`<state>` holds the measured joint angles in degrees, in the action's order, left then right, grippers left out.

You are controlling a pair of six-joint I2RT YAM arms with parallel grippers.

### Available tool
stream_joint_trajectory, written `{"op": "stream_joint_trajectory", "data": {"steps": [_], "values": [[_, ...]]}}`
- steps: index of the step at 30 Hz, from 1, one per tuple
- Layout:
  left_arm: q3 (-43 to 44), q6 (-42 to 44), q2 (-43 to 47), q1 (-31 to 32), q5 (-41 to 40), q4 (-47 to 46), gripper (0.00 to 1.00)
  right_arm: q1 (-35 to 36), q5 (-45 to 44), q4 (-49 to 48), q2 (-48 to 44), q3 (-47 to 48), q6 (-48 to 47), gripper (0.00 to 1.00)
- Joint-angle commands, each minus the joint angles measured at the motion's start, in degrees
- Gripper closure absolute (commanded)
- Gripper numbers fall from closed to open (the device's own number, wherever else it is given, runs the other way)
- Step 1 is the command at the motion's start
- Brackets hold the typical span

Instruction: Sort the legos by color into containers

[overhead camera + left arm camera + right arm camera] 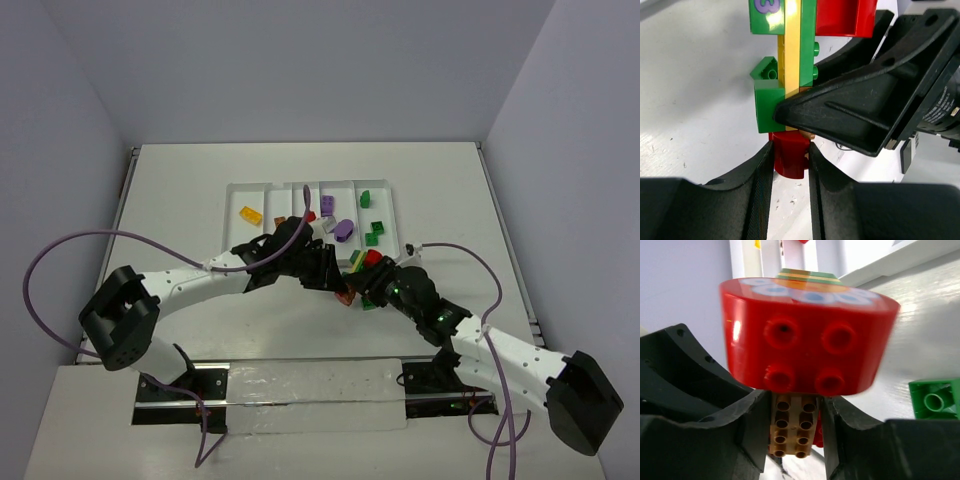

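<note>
Low in the centre of the overhead view, both arms meet over the white desk, just below the shallow white plastic tray with ridged compartments. Between them sits a clump of stuck-together studded plastic bricks, layered green, yellow and red. It is lifted off the desk.

The left tool is pressed onto a small dark red brick at the clump's lower end in the left wrist view, with both pads against its sides. The right tool pinches an orange-brown studded brick, a finger on either side. A large rounded red brick fills the frame above it. In the left wrist view, the right tool's black finger reaches in from the right to the middle of the clump.

A loose green brick lies on the desk at the right edge of the right wrist view. In the tray, a yellow brick lies towards the left, purple bricks near the middle and green bricks towards the right.
</note>
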<state>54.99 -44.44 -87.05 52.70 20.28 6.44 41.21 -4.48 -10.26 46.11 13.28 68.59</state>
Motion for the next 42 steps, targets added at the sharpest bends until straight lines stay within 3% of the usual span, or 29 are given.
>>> {"op": "stream_joint_trajectory", "data": {"steps": [1,5,6,15,26,33,42], "values": [[-0.11,0.72,3.26,0.44,0.9,-2.24,1.0,-0.17,-0.81,-2.64,0.43,0.38,1.3,0.72],[-1.11,0.75,3.12,0.39,0.2,-2.13,1.0,-0.17,-2.91,1.28,-2.8,0.17,1.55,0.98],[-1.12,0.66,3.11,0.39,0.19,-2.14,1.0,-0.17,-3.35,1.35,-3.77,0.08,1.55,1.0],[-0.8,0.01,-0.17,0.16,-1.7,-2.54,1.0,-0.13,-7.89,9.92,-14.9,-1.86,2.34,1.0],[1.83,-0.65,-3.65,0.12,-1.39,-3.02,1.0,-0.17,-9.93,16.76,-20.71,-4.49,4.49,1.0],[4.53,2.0,-2.42,-0.5,-5.18,3.08,1.0,-0.25,-14.7,25.24,-24.06,-3.07,3.39,1.0],[11.27,5.83,-0.28,-5.7,-10.92,13.12,1.0,-0.84,-19.78,35.49,-26.52,-0.77,1.55,1.0]]}}
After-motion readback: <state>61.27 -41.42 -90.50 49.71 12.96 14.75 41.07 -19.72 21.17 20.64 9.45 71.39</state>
